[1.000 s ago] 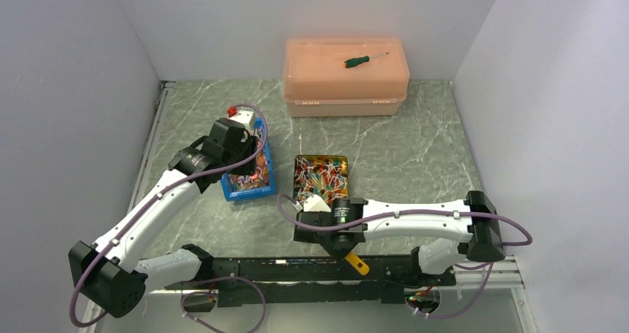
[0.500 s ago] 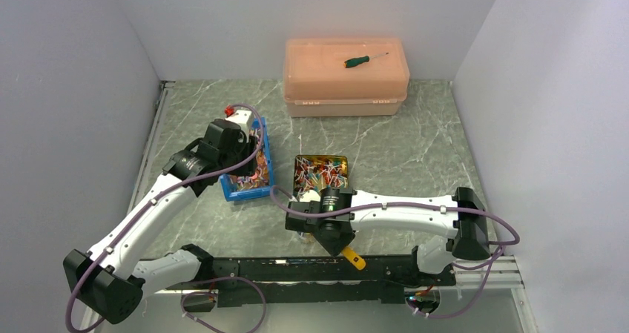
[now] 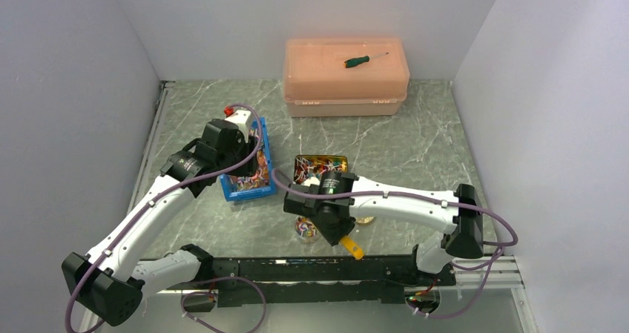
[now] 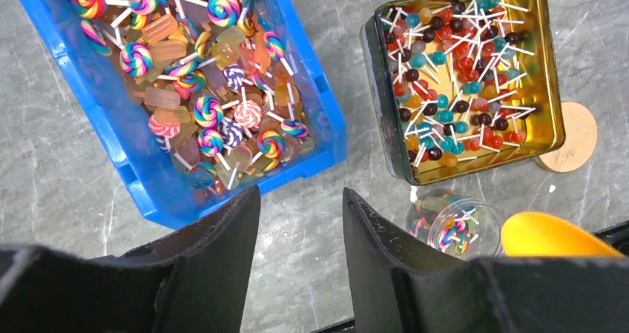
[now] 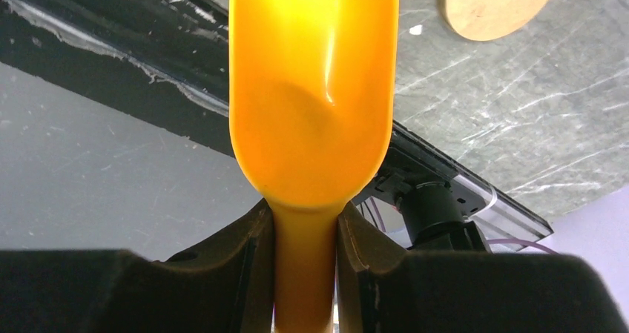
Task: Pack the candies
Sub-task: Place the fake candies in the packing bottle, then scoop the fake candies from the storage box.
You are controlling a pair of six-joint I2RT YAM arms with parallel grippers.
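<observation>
Three heaps of candies (image 4: 460, 66) lie before you, all of them small sweets on sticks. One fills the gold tin (image 4: 555, 88), your landmark here. A second, of swirled and jelly pieces, sits in the blue bin (image 4: 326, 118) just left of the tin. The third is a small lot inside the clear jar (image 4: 445, 225), which stands on the table (image 4: 74, 199) just off the tin's near edge. A wooden disc (image 4: 575, 136) lies flat at the tin's near right corner.

Your left gripper (image 4: 300, 199) hangs left of the tin, over the near end of the blue bin, its jaws parted with nothing between them. Your right gripper (image 5: 305, 225) is on the near side of the tin, clamped tight on the handle of the orange scoop (image 5: 311, 88). The scoop's bowl sits just beside the jar, to its right. You can tell from these views that the scoop carries no sweets.

Well behind the tin, against the back wall, a peach box (image 3: 345, 81) carries a green-handled screwdriver (image 3: 365, 58) on its lid.
</observation>
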